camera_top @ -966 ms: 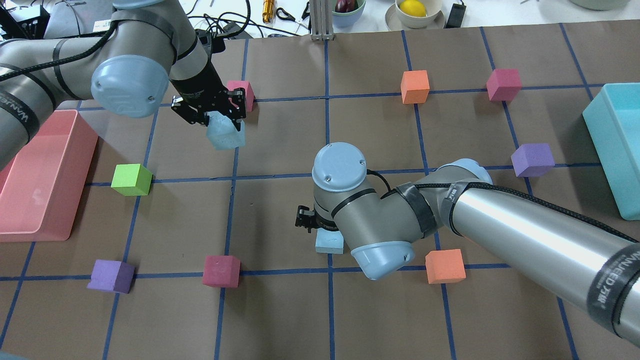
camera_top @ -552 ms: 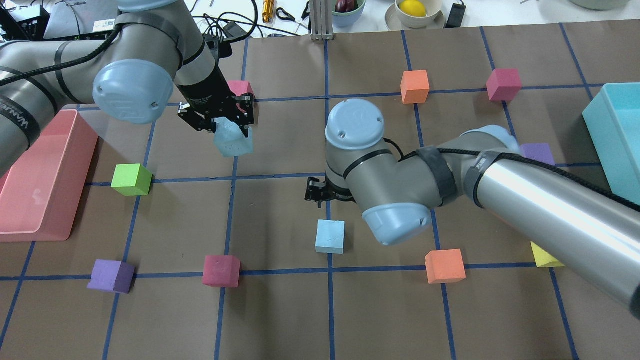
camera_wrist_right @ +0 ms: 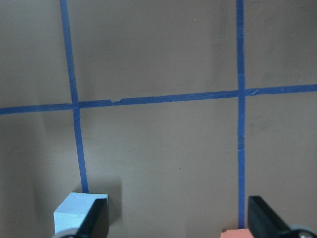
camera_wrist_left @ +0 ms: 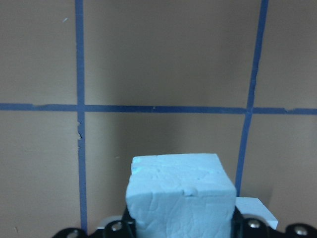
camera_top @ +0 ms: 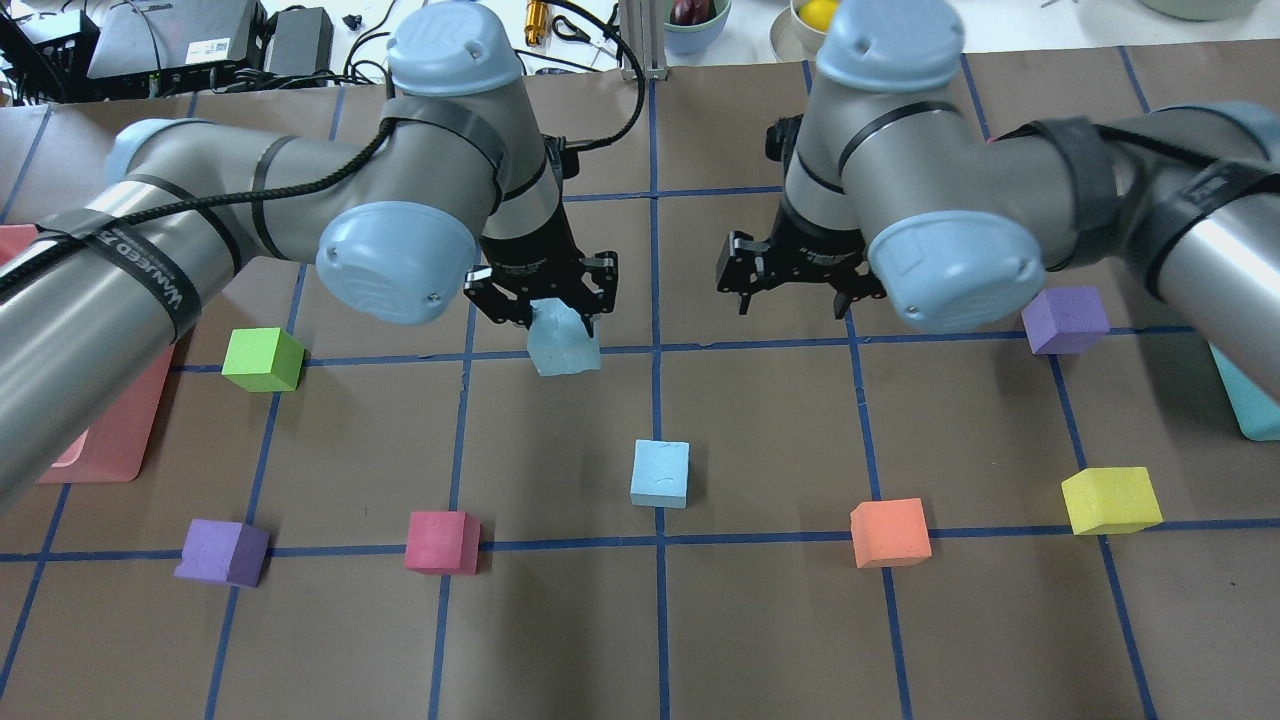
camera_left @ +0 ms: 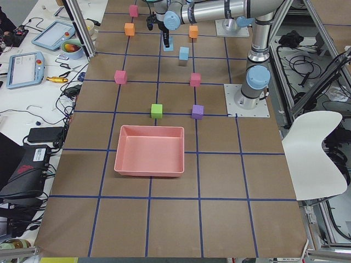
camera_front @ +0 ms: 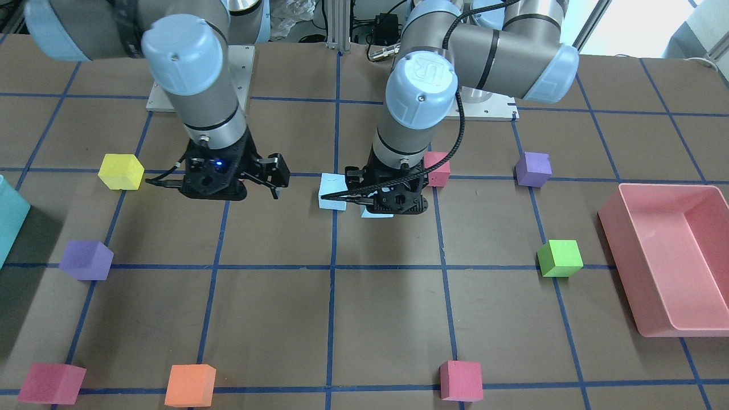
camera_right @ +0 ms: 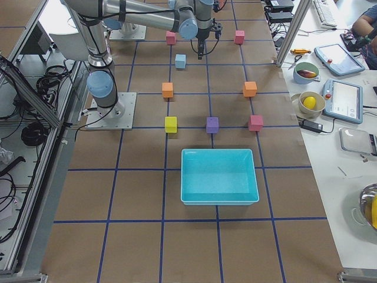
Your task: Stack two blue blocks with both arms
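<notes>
One pale blue block (camera_top: 660, 473) lies free on the brown table near the middle. It also shows in the front view (camera_front: 333, 192) and at the lower left of the right wrist view (camera_wrist_right: 74, 209). My left gripper (camera_top: 548, 315) is shut on the second blue block (camera_top: 565, 347) and holds it above the table, left of and beyond the lying one. The left wrist view shows this held block (camera_wrist_left: 181, 196) between the jaws. My right gripper (camera_top: 795, 290) is open and empty, raised, to the right of the left one. Its fingers (camera_wrist_right: 265, 218) stand wide apart.
Loose cubes around: green (camera_top: 262, 358), purple (camera_top: 1065, 320), yellow (camera_top: 1110, 500), orange (camera_top: 890, 532), red (camera_top: 442, 542), purple (camera_top: 222, 552). A pink tray (camera_front: 626, 273) stands on the robot's left side. A teal bin (camera_top: 1255, 400) stands at the right edge.
My right gripper has left the lying blue block, risen and moved away to the far right. My left gripper has carried its blue block rightward, toward the table's middle.
</notes>
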